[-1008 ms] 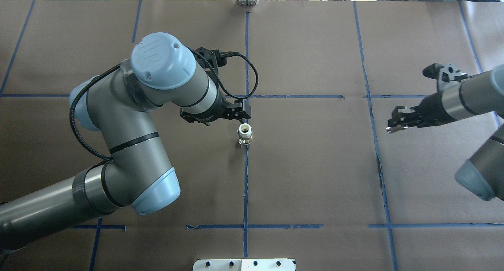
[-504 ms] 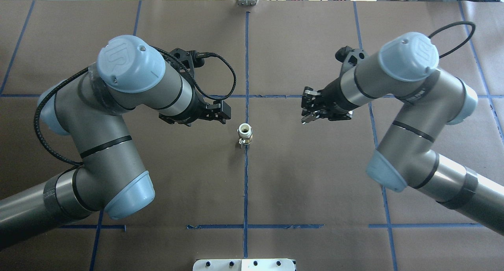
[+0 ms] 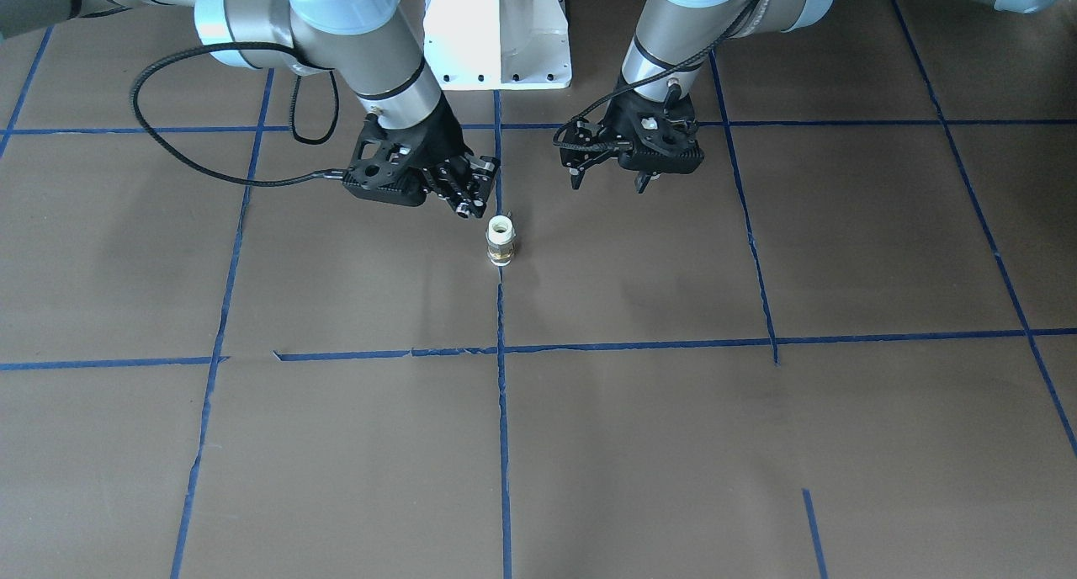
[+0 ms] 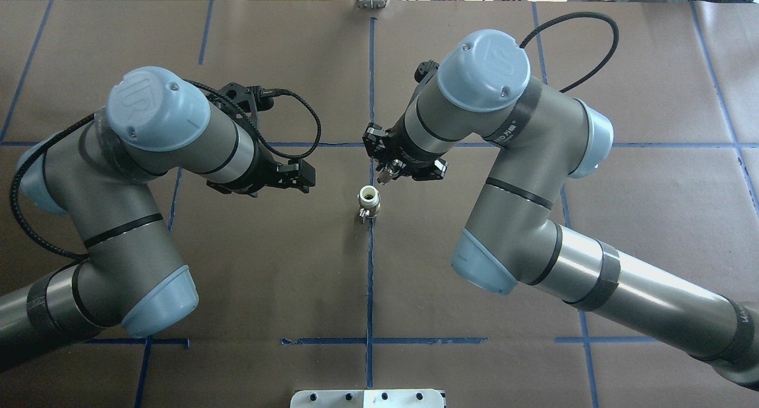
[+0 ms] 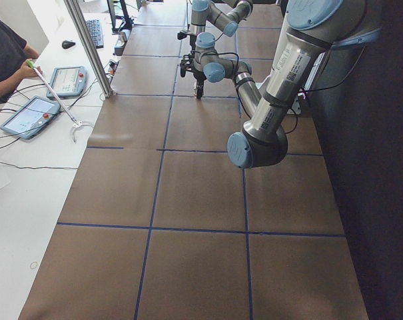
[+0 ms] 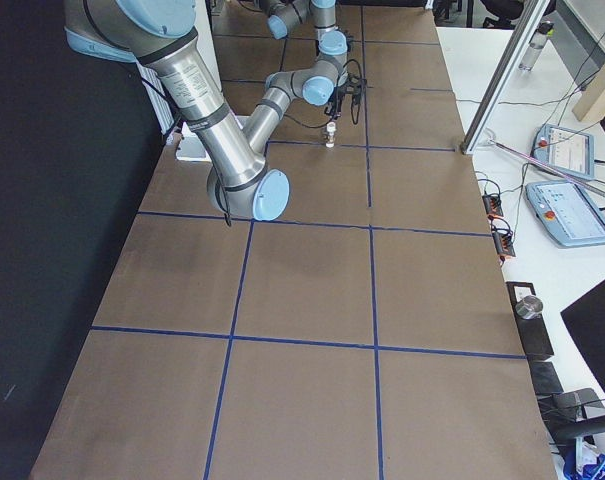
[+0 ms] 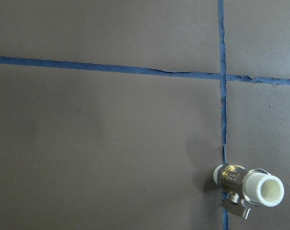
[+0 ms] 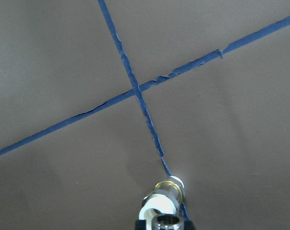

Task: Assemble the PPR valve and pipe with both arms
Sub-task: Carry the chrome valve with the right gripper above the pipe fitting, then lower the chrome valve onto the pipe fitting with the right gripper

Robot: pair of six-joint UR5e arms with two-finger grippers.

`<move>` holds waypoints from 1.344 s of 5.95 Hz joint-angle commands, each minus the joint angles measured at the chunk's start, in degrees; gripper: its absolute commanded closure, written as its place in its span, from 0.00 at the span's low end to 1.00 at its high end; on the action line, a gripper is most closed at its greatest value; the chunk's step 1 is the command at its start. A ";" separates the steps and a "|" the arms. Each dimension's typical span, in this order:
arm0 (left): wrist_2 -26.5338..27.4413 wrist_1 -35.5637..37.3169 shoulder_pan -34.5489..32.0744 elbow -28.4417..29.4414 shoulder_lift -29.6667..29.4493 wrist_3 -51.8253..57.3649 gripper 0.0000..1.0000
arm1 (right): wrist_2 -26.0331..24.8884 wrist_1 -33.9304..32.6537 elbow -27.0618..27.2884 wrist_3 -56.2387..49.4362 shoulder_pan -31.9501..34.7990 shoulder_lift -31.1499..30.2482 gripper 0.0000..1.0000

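While the PPR valve (image 4: 368, 201) stands upright by itself, both grippers hover on either side of it.
Valve: white socket end up, brass body below. It sits on the blue tape line (image 4: 370, 265) near the centre of the table (image 4: 472, 194), and neither arm touches it. Right gripper (image 4: 384, 172): close beside the valve, raised off the table, fingers clamped on a small pipe piece (image 8: 166, 221) whose round metal-rimmed end shows in the right wrist view. Left gripper (image 3: 607, 182): further off, fingers spread, nothing between them.
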 commanded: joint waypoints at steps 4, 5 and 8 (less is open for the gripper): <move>0.06 -0.30 0.06 -0.23 0.51 -0.09 0.07 | -3.62 -0.43 -5.92 2.70 -3.14 2.82 1.00; 0.06 -0.30 0.06 -0.23 0.43 -0.09 0.07 | -3.80 -0.43 -5.93 2.62 -3.24 2.64 1.00; 0.06 -0.30 0.15 -0.15 0.42 -0.09 0.07 | -3.89 -0.43 -6.10 2.62 -3.59 2.81 1.00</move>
